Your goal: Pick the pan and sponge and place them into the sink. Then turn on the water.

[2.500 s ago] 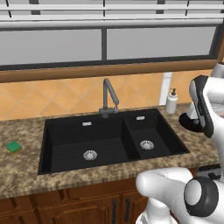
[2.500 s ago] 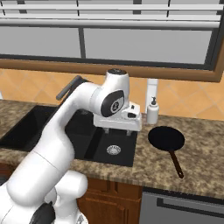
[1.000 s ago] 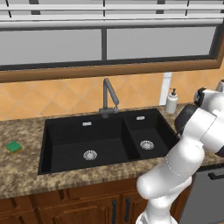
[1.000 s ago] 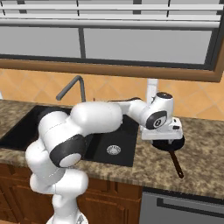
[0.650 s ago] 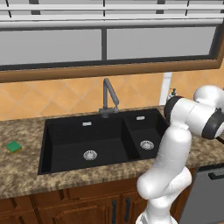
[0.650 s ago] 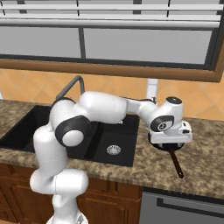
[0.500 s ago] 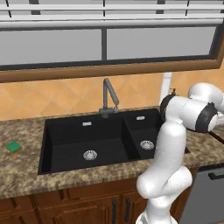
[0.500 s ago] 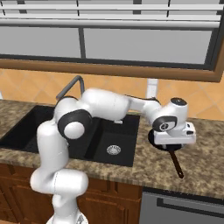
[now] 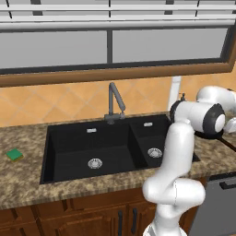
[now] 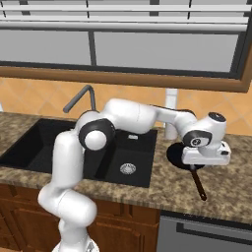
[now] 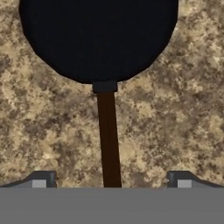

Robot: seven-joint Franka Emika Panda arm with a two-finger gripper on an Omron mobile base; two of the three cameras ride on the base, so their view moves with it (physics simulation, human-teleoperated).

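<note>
The black pan (image 11: 98,39) lies on the speckled counter right of the sink (image 9: 69,147), its brown handle (image 11: 108,135) running down between my fingertips (image 11: 41,179). My gripper (image 11: 111,180) hangs open just above the handle, one finger on each side, touching nothing. In the right base view the hand covers the pan's (image 10: 176,153) near rim, the gripper (image 10: 198,167) sits over the handle, and the handle (image 10: 199,183) pokes out toward the counter's front. The green sponge (image 9: 14,154) lies on the counter left of the sink. No water runs from the tap (image 9: 115,99).
A tall white bottle (image 10: 171,118) stands at the wall just behind the pan. The tap (image 10: 81,96) rises behind the double basin (image 10: 29,142). A dishwasher front (image 10: 206,231) sits below the counter at the right. The counter edge is close in front of the handle's end.
The arm has swung right from over the sink to the pan, and the hand has settled low over its handle. The jaws stayed open. Pan and sponge have not moved.
</note>
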